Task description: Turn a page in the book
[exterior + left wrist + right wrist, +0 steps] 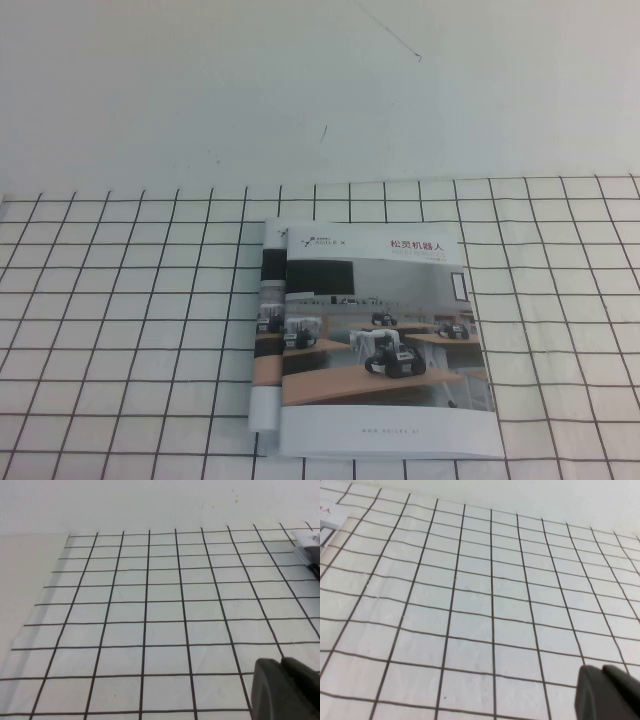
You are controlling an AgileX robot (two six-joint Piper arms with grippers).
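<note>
Lying closed book (pixel 385 345), left gripper (pixel 287 690), shut right gripper (pixel 607 692) flanking over grid

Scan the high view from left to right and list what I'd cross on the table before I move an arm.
Bare grid mat → second brochure's exposed strip under the book → book, closed, cover up → bare grid mat again. Neither gripper shows in this view; the left gripper and right gripper hover over bare mat.

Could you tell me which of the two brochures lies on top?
The right-hand book, with its full cover showing; it overlaps the other brochure, which shows only a strip on the left.
</note>
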